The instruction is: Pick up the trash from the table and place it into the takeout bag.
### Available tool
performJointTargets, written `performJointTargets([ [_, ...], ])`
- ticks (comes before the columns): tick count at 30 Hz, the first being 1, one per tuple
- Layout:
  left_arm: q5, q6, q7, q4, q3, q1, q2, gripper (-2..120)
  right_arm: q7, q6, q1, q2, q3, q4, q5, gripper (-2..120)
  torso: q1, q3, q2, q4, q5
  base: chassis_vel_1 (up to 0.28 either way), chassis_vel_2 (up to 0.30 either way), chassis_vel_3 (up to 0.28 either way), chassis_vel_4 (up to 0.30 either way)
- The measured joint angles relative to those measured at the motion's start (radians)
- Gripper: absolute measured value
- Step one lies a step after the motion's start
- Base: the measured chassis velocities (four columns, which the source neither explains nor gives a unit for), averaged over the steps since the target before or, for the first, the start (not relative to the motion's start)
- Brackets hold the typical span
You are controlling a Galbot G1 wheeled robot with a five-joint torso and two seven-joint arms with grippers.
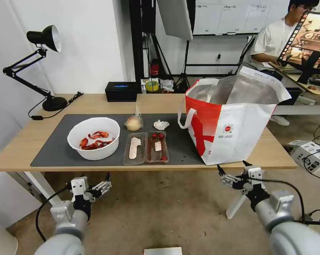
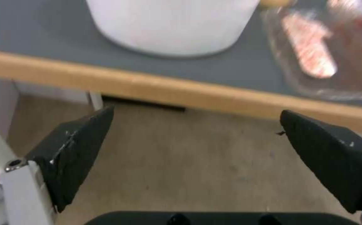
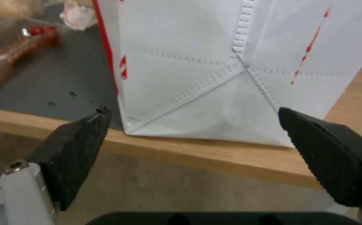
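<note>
Head view: my left gripper (image 1: 107, 180) and right gripper (image 1: 233, 167) both hang spread wide in front of the table (image 1: 21, 141), holding nothing.

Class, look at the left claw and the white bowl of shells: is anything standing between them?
Nothing visible: the open left claw sits in front of the table edge, and bare mat lies before the bowl.
</note>
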Motion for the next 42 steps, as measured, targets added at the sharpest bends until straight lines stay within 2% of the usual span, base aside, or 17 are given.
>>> performJointTargets([
  [1,-0.035,0.038,-0.021,0.001,-0.004,-0.013,0.015,100,0.002,-0.023,0.015,-0.024,0.005,-0.003,0.025,100,0.000,0.000,0.000,0.0001,-0.0008,0.000,0.000,0.000,0.000],
  [4,-0.082,0.059,-0.039,0.002,-0.006,-0.028,0.029,100,0.002,-0.025,0.039,-0.030,-0.017,-0.011,0.049,100,0.000,0.000,0.000,0.0000,0.0003,0.000,0.000,0.000,0.000],
  [20,-0.090,0.037,-0.038,0.001,0.004,-0.030,0.012,100,0.002,-0.015,0.053,-0.013,-0.048,-0.016,0.046,100,0.000,0.000,0.000,0.0000,-0.0001,0.000,0.000,0.000,0.000],
  [25,-0.150,0.007,-0.043,-0.012,0.008,-0.031,0.006,100,0.001,-0.013,0.053,-0.008,-0.054,-0.015,0.045,100,0.000,0.000,0.000,0.0000,-0.0002,0.000,0.000,0.000,0.000],
  [27,-0.244,-0.008,-0.067,-0.030,0.015,-0.040,-0.003,100,-0.001,-0.010,0.053,-0.002,-0.058,-0.014,0.045,100,0.000,0.000,0.000,0.0000,-0.0001,0.000,0.000,0.000,0.000],
  [28,-0.244,-0.008,-0.067,-0.030,0.015,-0.040,-0.003,100,-0.001,-0.010,0.053,-0.002,-0.058,-0.014,0.045,100,0.000,0.000,0.000,0.0000,-0.0001,0.000,0.000,0.000,0.000],
  [30,-0.356,-0.022,-0.103,-0.044,0.023,-0.053,-0.014,100,-0.002,-0.008,0.053,0.004,-0.063,-0.012,0.045,100,0.000,0.000,0.000,0.0000,-0.0001,0.000,0.000,0.000,0.000],
  [31,-0.356,-0.022,-0.103,-0.044,0.023,-0.053,-0.014,100,-0.002,-0.008,0.053,0.004,-0.063,-0.012,0.045,100,0.000,0.000,0.000,0.0000,-0.0001,0.000,0.000,0.000,0.000],
  [33,-0.463,-0.039,-0.141,-0.048,0.037,-0.068,-0.025,100,-0.002,-0.007,0.053,0.007,-0.071,-0.011,0.044,100,0.000,0.000,0.000,0.0000,-0.0001,0.000,0.000,0.000,0.000],
  [34,-0.463,-0.039,-0.141,-0.048,0.037,-0.068,-0.025,100,-0.002,-0.007,0.053,0.007,-0.071,-0.011,0.044,100,0.000,0.000,0.000,0.0000,-0.0001,0.000,0.000,0.000,0.000],
  [38,-0.674,-0.160,-0.292,-0.043,0.086,-0.122,-0.048,100,0.000,-0.005,0.061,0.008,-0.081,-0.012,0.042,100,0.000,0.000,0.000,0.0000,-0.0001,0.000,0.000,0.000,0.000],
  [39,-0.674,-0.160,-0.292,-0.043,0.086,-0.122,-0.048,100,0.000,-0.005,0.061,0.008,-0.081,-0.012,0.042,100,0.000,0.000,0.000,0.0000,-0.0001,0.000,0.000,0.000,0.000],
  [42,-0.811,-0.233,-0.394,-0.039,0.107,-0.168,-0.067,100,0.002,-0.005,0.063,0.008,-0.087,-0.015,0.042,100,0.000,0.000,0.000,0.0000,-0.0001,0.000,0.000,0.000,0.000],
])
